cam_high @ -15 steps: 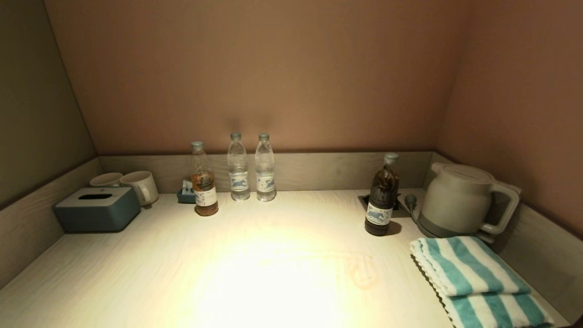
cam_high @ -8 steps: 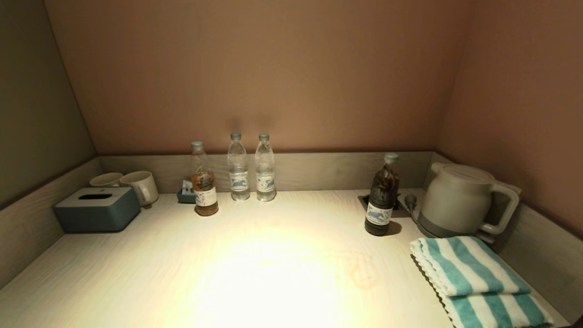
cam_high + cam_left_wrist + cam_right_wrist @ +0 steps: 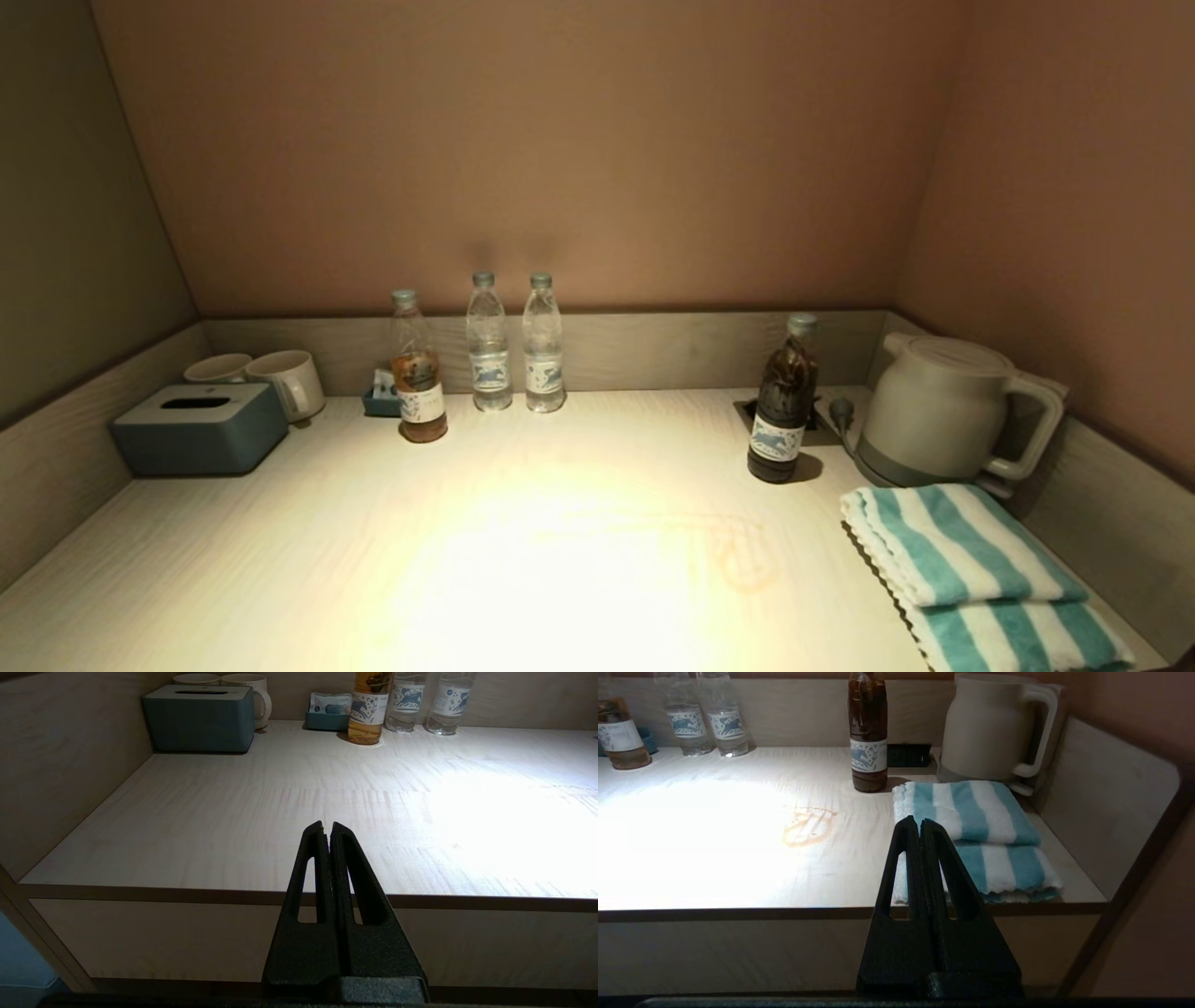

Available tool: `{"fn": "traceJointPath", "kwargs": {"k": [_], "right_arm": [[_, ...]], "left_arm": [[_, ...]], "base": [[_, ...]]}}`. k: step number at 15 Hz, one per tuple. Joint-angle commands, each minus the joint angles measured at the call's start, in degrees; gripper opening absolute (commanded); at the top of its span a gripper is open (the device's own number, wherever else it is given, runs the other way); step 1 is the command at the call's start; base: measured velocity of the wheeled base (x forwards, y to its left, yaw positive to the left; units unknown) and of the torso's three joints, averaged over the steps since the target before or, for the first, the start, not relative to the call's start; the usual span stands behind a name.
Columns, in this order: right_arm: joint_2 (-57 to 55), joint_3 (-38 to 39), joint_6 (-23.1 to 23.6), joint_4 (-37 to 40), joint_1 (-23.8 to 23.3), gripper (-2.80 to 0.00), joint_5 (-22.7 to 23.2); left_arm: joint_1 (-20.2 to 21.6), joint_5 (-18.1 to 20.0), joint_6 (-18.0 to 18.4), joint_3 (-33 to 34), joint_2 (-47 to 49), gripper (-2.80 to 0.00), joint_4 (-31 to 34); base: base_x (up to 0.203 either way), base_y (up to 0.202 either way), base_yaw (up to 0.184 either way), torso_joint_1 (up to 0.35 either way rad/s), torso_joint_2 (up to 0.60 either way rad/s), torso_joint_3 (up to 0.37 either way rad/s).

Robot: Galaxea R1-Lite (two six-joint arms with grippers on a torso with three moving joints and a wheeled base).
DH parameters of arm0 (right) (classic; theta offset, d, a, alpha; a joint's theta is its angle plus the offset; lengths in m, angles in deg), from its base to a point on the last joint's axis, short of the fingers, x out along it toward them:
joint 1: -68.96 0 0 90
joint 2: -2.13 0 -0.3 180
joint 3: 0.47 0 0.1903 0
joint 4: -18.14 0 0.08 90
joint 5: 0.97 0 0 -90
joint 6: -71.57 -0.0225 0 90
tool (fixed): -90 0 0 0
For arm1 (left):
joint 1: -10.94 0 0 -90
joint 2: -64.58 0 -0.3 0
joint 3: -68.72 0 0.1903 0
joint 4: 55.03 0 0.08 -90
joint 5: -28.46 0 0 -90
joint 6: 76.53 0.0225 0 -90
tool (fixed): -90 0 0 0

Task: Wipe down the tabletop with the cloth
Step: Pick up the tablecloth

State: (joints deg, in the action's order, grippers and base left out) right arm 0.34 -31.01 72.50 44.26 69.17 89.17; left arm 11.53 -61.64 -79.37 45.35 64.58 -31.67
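The tabletop [image 3: 280, 560] is pale cream wood grain, brightly lit at its centre. A faint orange-brown stain [image 3: 738, 555] marks it right of centre; it also shows in the right wrist view [image 3: 808, 826]. The folded teal and white striped cloth [image 3: 971, 579] lies at the front right corner, in front of the kettle; the right wrist view [image 3: 990, 812] shows it too. My right gripper [image 3: 920, 822] is shut and empty, held off the table's front edge, short of the cloth. My left gripper [image 3: 327, 826] is shut and empty, off the front edge at the left. Neither gripper shows in the head view.
A cream kettle [image 3: 943, 411] and a dark bottle [image 3: 784, 411] stand behind the cloth. Three bottles [image 3: 490, 345] stand along the back rim. A teal tissue box [image 3: 201, 429] and two mugs [image 3: 289, 383] sit at the back left. A low grey rim [image 3: 653, 345] runs round three sides.
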Motion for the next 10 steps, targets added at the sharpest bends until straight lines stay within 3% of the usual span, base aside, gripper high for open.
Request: {"fn": "traceJointPath", "kwargs": {"k": [1, 5, 10], "right_arm": [[-7.17, -5.27, -0.23, 5.13, 0.13, -2.80, 0.82], [-23.94, -10.33, -1.61, 3.19, 0.31, -2.80, 1.48], [-64.36, -22.67, -1.98, -2.62, 0.01, -2.80, -0.03]], "left_arm": [[0.02, 0.01, -0.06, 0.00, 0.09, -2.80, 0.00], [0.02, 0.01, 0.03, 0.00, 0.07, -2.80, 0.00], [0.02, 0.01, 0.02, 0.00, 0.09, -2.80, 0.00]], "base": [[0.000, 0.000, 0.000, 0.000, 0.00, 0.000], [0.000, 0.000, 0.000, 0.000, 0.00, 0.000], [0.000, 0.000, 0.000, 0.000, 0.00, 0.000]]}}
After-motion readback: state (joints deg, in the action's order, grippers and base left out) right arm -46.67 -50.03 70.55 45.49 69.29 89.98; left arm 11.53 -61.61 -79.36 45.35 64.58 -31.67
